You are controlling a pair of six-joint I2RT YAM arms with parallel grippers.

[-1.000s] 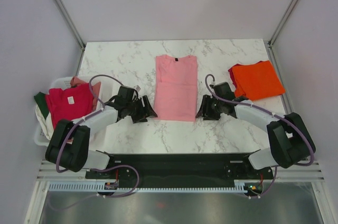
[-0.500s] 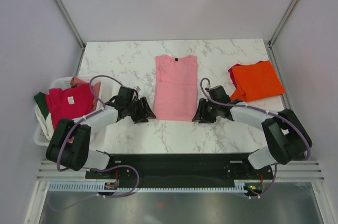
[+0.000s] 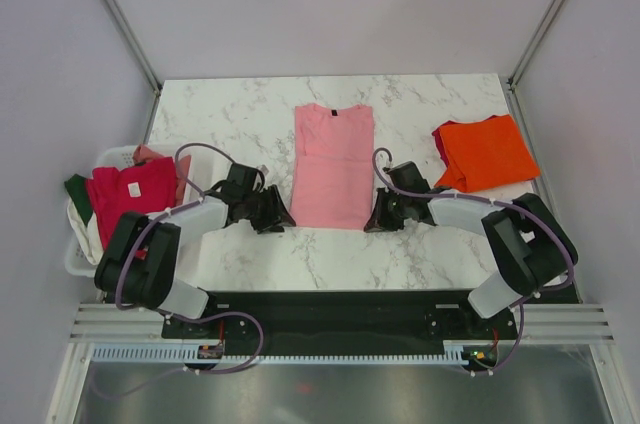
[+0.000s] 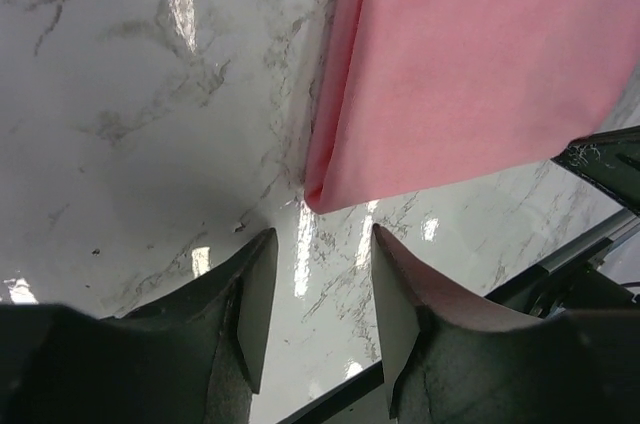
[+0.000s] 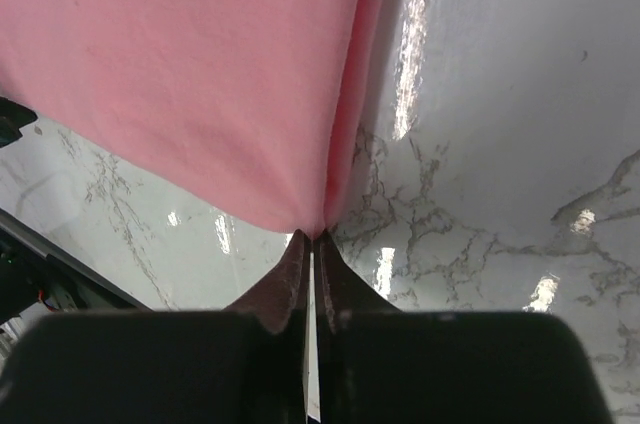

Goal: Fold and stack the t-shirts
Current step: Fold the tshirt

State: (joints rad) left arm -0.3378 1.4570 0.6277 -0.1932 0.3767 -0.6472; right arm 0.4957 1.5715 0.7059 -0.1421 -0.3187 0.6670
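Leftward, crimson t-shirt (image 3: 128,196) topmost in white basket (image 3: 110,156).

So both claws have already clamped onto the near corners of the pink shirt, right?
Not quite. Only the right gripper is shut on a near corner of the pink t-shirt. The left wrist view shows the left gripper with its jaws open and the shirt's other near corner just ahead of them, not yet pinched.

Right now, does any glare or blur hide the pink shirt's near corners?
Left wrist: glare streaks on the marble table, yet the corner of the pink shirt is sharp ahead of the left gripper. Right wrist: glare beside the edge, corner clear at the right gripper. Top: even light.
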